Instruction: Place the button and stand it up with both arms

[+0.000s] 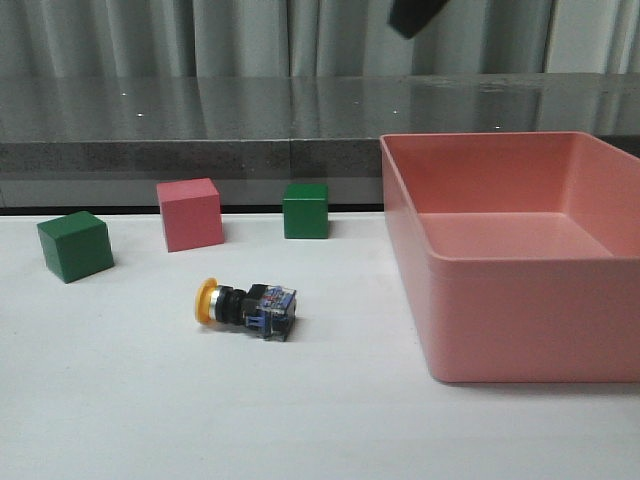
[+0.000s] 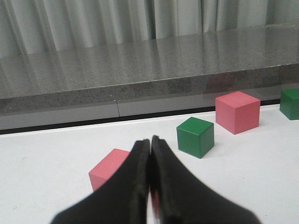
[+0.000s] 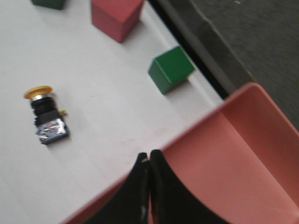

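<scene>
The button (image 1: 245, 305) lies on its side on the white table, left of the pink bin, with its yellow cap to the left and its clear-and-blue base to the right. It also shows in the right wrist view (image 3: 45, 114). My right gripper (image 3: 149, 155) is shut and empty, high above the bin's near-left rim and away from the button. Only a black part of the right arm (image 1: 415, 15) shows at the top of the front view. My left gripper (image 2: 150, 140) is shut and empty, well above the table with a pink cube (image 2: 108, 169) just beyond its tips. The button is out of the left wrist view.
A large pink bin (image 1: 430, 250) stands at the right. A green cube (image 1: 75, 245), a pink cube (image 1: 190, 213) and another green cube (image 1: 305, 210) stand behind the button. A grey stone ledge (image 1: 200, 150) runs along the table's far edge.
</scene>
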Tool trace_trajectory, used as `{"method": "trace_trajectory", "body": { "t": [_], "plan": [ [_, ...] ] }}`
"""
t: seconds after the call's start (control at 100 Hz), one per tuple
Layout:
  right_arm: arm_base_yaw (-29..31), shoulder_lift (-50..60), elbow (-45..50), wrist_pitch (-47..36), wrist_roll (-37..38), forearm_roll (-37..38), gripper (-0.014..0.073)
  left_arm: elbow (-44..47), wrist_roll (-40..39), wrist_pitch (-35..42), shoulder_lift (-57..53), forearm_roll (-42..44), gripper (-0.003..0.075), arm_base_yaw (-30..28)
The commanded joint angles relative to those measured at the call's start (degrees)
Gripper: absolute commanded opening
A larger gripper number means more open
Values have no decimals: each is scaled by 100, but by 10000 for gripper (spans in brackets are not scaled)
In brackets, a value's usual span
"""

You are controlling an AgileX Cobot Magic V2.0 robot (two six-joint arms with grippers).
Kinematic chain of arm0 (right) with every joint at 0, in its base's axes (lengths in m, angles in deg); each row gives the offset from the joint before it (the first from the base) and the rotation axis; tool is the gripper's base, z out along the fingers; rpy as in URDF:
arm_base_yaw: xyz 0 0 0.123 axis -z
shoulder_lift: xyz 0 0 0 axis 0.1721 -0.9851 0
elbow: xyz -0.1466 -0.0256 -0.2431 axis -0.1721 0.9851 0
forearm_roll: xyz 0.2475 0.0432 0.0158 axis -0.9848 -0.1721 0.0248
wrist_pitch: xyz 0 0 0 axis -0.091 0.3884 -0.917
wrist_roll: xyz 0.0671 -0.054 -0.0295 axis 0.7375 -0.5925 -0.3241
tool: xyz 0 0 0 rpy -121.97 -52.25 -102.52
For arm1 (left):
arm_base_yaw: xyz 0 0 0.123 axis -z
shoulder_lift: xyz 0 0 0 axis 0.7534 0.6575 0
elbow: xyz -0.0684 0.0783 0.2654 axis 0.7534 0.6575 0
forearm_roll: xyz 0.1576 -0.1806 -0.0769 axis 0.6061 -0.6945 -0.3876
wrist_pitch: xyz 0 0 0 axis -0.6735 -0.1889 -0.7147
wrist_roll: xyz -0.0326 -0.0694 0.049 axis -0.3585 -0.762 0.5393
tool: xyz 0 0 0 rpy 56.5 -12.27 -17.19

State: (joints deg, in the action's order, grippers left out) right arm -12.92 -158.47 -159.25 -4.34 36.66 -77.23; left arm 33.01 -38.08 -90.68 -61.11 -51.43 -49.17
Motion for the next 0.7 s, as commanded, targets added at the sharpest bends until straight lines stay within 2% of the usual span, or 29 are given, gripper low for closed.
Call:
{"method": "trace_trajectory", "body": {
  "t": [0.0, 0.14, 0.37, 0.56, 0.69],
  "plan": [
    [387, 895, 671, -1027, 329, -89, -113, 262, -45, 443, -177, -5, -19, -6],
    [924, 2058, 2238, -2175, 784, -89, -113, 262, -45, 443, -177, -5, -20, -6],
    [1465, 3822, 4270, -3029, 860, -89, -113, 262, -45, 443, -177, -5, -19, -6],
    [1581, 5265, 5571, -3841, 1014, -89, -113, 262, -45, 443, -177, -5, -19, -6],
    [1581, 6186, 6146, -3922, 1014, -89, -113, 262, -45, 443, -177, -5, -19, -6]
  ]
}}
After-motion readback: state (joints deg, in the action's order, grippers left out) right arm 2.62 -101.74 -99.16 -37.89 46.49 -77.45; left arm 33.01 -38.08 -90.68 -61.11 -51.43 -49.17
